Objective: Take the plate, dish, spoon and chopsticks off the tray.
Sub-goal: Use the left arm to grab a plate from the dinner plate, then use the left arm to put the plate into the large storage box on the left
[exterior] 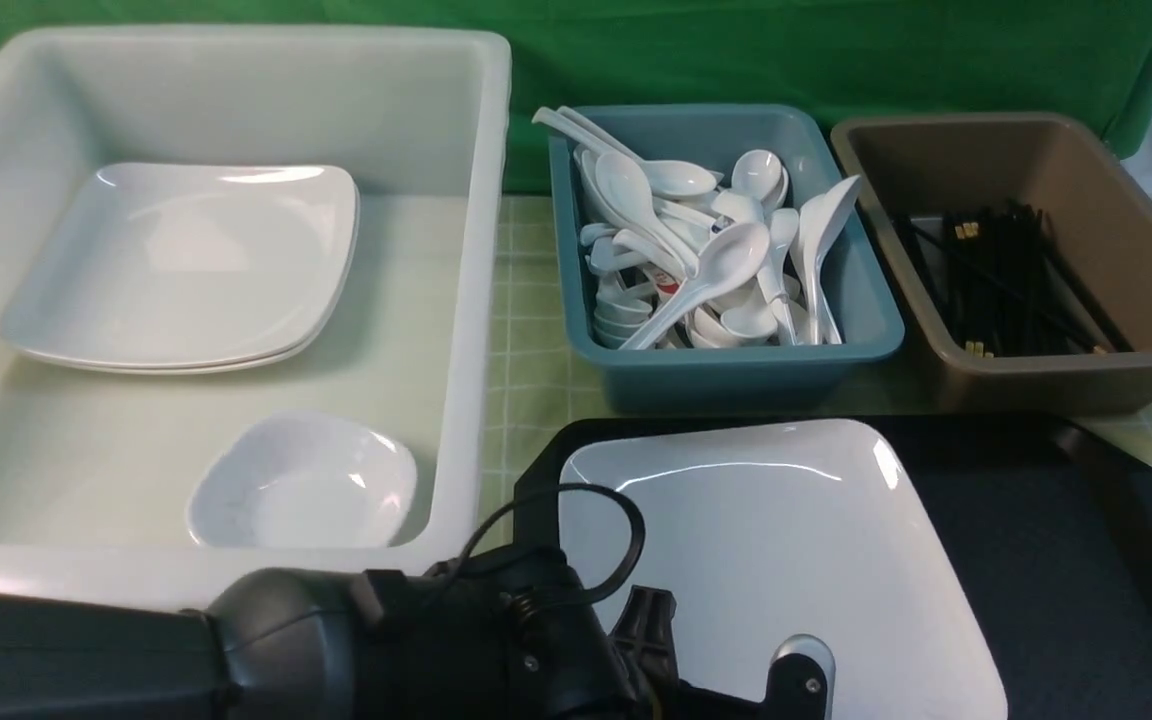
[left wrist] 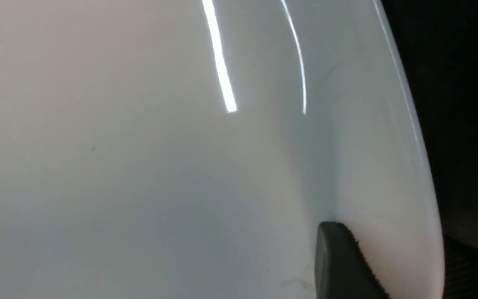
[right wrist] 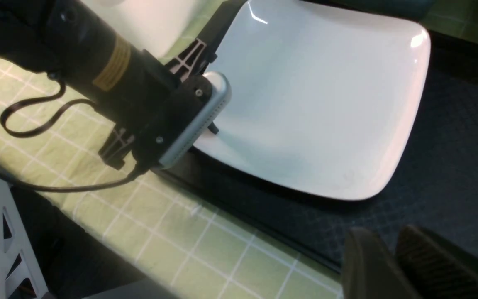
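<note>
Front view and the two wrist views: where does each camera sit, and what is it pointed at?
Front view: between the arms, facing forward over the tray, plate, white tub, spoon bin and chopstick bin; the left arm crosses the bottom.
Left wrist view: on the left wrist, close above the plate; one finger rests on its rim.
Right wrist view: on the right wrist, looking across the tray at the plate and left gripper; the right gripper shows too.
Shared: all three see the plate.
</note>
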